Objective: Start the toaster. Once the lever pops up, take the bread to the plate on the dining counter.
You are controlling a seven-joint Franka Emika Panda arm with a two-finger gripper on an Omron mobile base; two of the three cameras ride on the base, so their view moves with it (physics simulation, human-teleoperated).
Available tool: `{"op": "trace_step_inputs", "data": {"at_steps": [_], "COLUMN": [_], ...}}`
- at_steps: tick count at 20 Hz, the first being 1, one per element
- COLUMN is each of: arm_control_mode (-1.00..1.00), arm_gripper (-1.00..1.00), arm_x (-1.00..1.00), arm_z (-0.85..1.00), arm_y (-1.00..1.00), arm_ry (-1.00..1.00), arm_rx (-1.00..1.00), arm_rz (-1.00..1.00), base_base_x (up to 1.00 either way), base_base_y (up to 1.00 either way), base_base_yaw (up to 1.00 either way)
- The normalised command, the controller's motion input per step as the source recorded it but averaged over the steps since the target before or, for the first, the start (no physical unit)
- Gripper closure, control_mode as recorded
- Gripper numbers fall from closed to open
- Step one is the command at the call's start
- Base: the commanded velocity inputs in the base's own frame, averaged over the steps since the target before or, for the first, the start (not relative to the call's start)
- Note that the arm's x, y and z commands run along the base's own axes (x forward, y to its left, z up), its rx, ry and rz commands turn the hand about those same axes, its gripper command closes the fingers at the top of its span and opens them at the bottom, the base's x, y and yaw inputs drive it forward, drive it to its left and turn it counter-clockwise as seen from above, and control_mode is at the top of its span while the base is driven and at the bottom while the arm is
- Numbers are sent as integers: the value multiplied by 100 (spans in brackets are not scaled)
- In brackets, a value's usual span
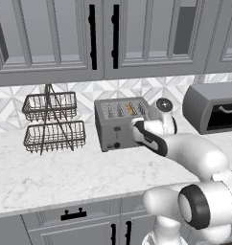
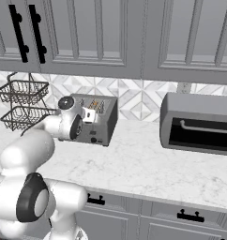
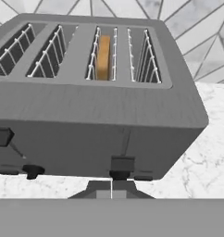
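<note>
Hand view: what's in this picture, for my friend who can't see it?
A grey four-slot toaster seen close from the front, one slice of bread sitting in its third slot. The shut gripper sits right under the lowered right lever.

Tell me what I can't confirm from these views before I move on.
- Bread: hand view shows just its top edge; the toaster slot hides the rest.
- Gripper: shut; contact with the right lever sits at the hand view's bottom edge, unclear.
- Left base view: the arm hides the toaster's right front.
</note>
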Motion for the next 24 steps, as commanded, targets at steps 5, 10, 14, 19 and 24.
{"op": "trace_step_inputs", "data": {"at_steps": [5, 10, 14, 19, 24], "arm_control_mode": [-100, -100, -100, -100, -100], "arm_gripper": [100, 100, -100, -100, -100], "arm_x": [-11, -2, -6, -3, 0], "arm_z": [80, 51, 19, 0, 0], "arm_y": [38, 30, 0, 0, 0], "arm_ry": [-6, -5, -6, -9, 0], "arm_rx": [-3, -1, 0, 0, 0], "arm_rz": [0, 0, 0, 0, 0], "base_base_x": [0, 0, 0, 0, 0], "base_base_y": [0, 0, 0, 0, 0], "base_base_yaw": [0, 0, 0, 0, 0]}}
